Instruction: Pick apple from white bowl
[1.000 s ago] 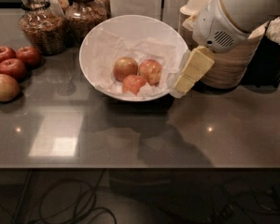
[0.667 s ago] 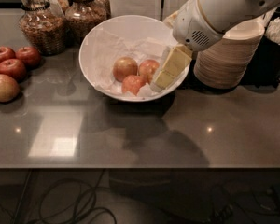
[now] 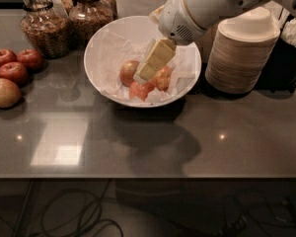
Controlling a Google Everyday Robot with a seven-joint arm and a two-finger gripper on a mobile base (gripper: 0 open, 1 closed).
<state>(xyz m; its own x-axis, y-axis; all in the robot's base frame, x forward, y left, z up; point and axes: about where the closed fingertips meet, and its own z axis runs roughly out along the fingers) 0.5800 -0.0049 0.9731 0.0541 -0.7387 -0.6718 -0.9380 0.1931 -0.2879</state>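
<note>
The white bowl [image 3: 103, 43], lined with crumpled white paper, stands at the middle back of the grey table. Three apples lie in it. The golden-tan apple [image 3: 128, 72] is on the left, a redder one [image 3: 140, 91] at the front, and another [image 3: 164, 79] on the right. My gripper [image 3: 144, 73] reaches down from the upper right into the bowl. Its cream tip hangs just above the apples, between the golden-tan one and the right one. The gripper hides part of the right apple.
Several dark red apples [image 3: 14, 71] and a paler one [image 3: 4, 93] lie at the table's left. Two glass jars [image 3: 42, 28] stand behind the bowl's left. A stack of beige disposable bowls [image 3: 242, 58] stands close to its right. The table's front edge [image 3: 148, 176] runs across below.
My gripper has moved left from beside the bowl's right rim to over the apples inside the bowl. The apples and the bowl have not moved.
</note>
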